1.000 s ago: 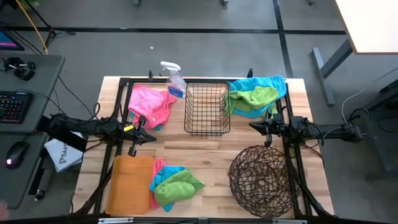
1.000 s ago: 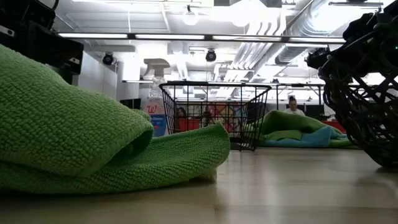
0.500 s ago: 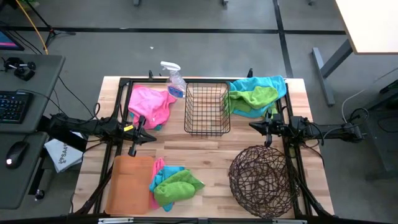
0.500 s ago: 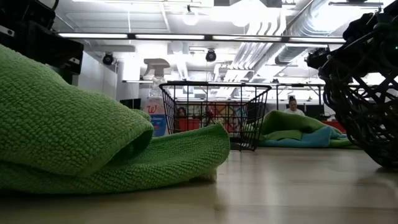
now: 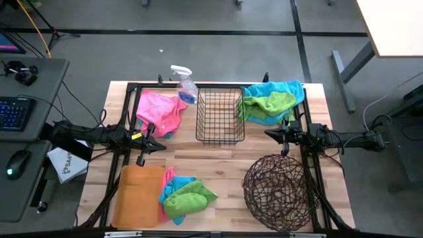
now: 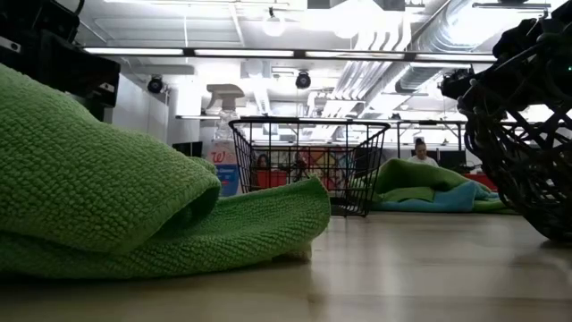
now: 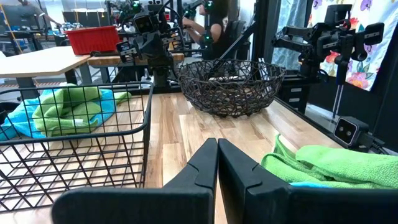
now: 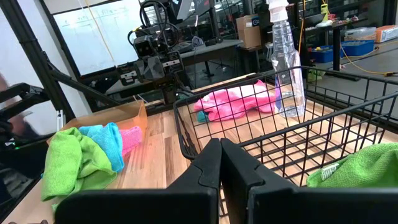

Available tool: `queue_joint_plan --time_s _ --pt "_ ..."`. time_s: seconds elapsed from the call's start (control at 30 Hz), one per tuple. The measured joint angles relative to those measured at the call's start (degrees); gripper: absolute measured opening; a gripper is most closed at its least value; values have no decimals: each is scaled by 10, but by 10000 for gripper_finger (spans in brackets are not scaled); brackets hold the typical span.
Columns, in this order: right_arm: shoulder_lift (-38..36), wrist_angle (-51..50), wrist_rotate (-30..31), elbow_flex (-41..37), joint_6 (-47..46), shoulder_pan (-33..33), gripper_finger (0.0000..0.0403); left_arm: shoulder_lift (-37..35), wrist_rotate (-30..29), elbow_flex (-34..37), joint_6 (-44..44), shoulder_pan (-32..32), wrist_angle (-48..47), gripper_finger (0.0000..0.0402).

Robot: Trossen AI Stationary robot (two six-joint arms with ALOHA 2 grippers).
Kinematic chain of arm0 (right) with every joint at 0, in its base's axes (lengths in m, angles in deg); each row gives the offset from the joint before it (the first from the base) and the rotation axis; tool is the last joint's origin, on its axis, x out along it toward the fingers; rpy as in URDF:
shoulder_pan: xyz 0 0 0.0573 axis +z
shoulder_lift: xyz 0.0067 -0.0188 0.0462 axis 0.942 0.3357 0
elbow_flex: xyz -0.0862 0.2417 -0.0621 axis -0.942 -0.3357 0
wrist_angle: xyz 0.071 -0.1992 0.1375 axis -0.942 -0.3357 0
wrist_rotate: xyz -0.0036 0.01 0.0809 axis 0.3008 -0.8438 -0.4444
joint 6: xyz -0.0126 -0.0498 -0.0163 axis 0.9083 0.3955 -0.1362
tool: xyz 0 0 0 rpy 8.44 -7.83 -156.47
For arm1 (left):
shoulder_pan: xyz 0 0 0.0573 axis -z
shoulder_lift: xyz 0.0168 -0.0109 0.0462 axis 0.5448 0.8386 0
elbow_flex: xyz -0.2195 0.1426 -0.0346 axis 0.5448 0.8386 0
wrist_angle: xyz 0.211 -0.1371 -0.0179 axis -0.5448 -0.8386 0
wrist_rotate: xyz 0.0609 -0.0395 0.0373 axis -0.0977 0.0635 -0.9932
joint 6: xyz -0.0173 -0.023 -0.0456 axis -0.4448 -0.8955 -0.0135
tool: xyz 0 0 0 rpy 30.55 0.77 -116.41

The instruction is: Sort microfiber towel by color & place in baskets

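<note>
The black wire basket (image 5: pixel 220 116) stands at the table's far middle, the round brown twig basket (image 5: pixel 278 192) near right, the flat orange tray (image 5: pixel 137 196) near left. Pink towels (image 5: pixel 160 111) lie far left. A blue and green pile (image 5: pixel 271 100) lies far right. A mixed green, blue and pink heap (image 5: pixel 185 196) rests beside the tray. My left gripper (image 5: pixel 162 147) hovers shut at the left side, between the pink towels and the tray, and my right gripper (image 5: pixel 269 134) hovers shut right of the wire basket. Both hold nothing.
A clear spray bottle (image 5: pixel 185 86) stands at the far edge between the pink towels and the wire basket. Bare wood (image 5: pixel 221 165) lies in the table's middle. A black frame runs along the table's edges. A desk with keyboard and mouse sits left of the table.
</note>
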Motion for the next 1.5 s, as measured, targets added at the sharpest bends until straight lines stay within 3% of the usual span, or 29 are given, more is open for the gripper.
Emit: queue_joint_plan --time_s 0.7,0.77,0.87,0.9,0.97,1.03,1.07,1.3,1.4,1.5 --pt "0 0 0 0 0 0 0 0 0 0 0 0 12 1" --pt "0 0 0 0 0 0 0 1 0 0 3 0 58 1" --pt "0 0 0 0 0 0 0 4 -5 0 -68 0 238 1" --pt "0 0 0 0 0 0 0 5 -34 0 -84 1 312 1" --pt "0 0 0 0 0 0 0 31 -158 -18 -91 -2 393 1" --pt "1 0 0 0 0 0 0 70 -277 -52 -111 -8 347 1" --pt "3 0 0 0 0 0 0 102 -298 -79 -124 -12 310 1" --pt "5 0 0 0 0 0 0 435 -259 -339 -147 -36 69 0" --pt "7 0 -1 0 0 0 0 523 -269 -480 -208 -39 -146 0" --pt "7 0 -1 0 0 0 0 599 -288 -586 -323 -47 -432 0"
